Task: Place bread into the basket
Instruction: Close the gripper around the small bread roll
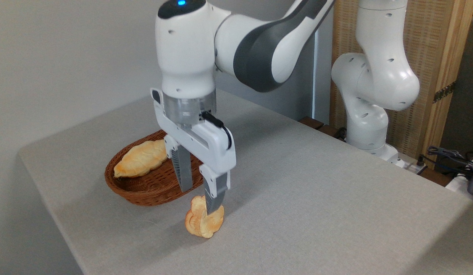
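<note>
The bread point(200, 225), a small lumpy golden bun, lies on the table just in front of the basket point(152, 191). My gripper point(198, 201) comes straight down over it with its fingers set wide. Both fingers are still higher than the bun, the near one hiding part of it from view, and the bun is not pinched between them. The oval reddish-brown wicker basket sits just behind and to the left of the gripper.
A longer golden loaf point(141, 158) lies inside the basket at its left end. The grey table point(316, 198) runs wide to the right and front. The arm's white base point(368, 126) stands at the back right, with cables point(456, 160) at the far right edge.
</note>
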Robot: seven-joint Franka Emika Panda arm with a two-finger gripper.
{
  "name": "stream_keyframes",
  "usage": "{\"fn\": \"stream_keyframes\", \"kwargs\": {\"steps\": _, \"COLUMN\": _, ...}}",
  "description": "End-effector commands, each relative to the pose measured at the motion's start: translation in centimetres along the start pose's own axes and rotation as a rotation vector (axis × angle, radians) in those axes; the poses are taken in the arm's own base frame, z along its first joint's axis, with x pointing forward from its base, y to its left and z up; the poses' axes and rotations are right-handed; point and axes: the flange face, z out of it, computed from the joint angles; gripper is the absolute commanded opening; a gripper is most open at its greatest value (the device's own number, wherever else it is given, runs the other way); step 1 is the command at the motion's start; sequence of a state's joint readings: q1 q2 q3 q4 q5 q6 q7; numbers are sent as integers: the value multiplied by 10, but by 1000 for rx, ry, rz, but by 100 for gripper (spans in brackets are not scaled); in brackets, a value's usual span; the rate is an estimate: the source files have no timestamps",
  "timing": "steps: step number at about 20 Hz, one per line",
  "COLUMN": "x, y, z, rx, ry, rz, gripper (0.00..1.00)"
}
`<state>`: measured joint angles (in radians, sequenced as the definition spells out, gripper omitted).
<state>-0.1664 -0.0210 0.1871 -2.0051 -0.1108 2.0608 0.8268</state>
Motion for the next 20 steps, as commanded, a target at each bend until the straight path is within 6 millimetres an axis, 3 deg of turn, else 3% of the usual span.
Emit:
{"fn": "stream_keyframes", "kwargs": {"steps": 1, "x": -9, "y": -7, "z": 13, "rx": 2, "ry": -20, "rz": 7, "gripper": 100}}
{"fn": "stream_keyframes", "kwargs": {"steps": 7, "x": -7, "y": -10, "z": 40, "rx": -24, "ry": -59, "rz": 4, "gripper": 100}}
{"fn": "stream_keyframes", "kwargs": {"steps": 11, "x": -4, "y": -8, "z": 46, "rx": -30, "ry": -65, "rz": 8, "gripper": 99}}
{"fn": "stream_keyframes", "kwargs": {"steps": 12, "x": -3, "y": -9, "z": 45, "rx": -27, "ry": -63, "rz": 10, "gripper": 86}}
{"fn": "stream_keyframes", "kwargs": {"steps": 14, "x": -3, "y": -9, "z": 44, "rx": -23, "ry": -59, "rz": 11, "gripper": 45}}
{"fn": "stream_keyframes", "kwargs": {"steps": 15, "x": -3, "y": -9, "z": 44, "rx": -24, "ry": -60, "rz": 11, "gripper": 35}}
{"fn": "stream_keyframes", "kwargs": {"steps": 20, "x": -4, "y": -10, "z": 44, "rx": -24, "ry": -58, "rz": 25, "gripper": 36}}
